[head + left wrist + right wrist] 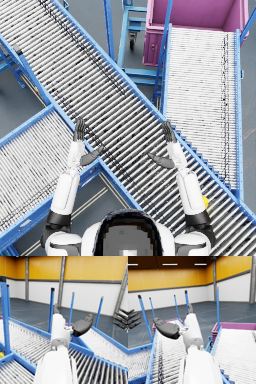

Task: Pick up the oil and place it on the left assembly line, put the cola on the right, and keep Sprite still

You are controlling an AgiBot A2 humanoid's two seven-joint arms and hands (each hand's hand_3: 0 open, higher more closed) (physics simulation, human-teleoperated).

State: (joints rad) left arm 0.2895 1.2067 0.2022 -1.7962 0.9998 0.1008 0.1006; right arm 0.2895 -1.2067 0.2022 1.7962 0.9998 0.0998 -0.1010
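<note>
- Left hand (82,145) and right hand (168,147): both wide open, holding nothing, hovering over the middle conveyor (110,95).
- Oil: likely the yellow item partly hidden by the right forearm; cola, Sprite: can't spot either on the rollers.
- I'd wait, fingers spread, until a bottle is clearly identified before reaching.

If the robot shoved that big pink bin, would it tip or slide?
Probably neither easily. The pink bin looks as wide as the roller line leading to it, so tipping seems unlikely. Its straight, flat walls suggest stiff plastic, not floppy. Its weight can't be judged from here.
</note>
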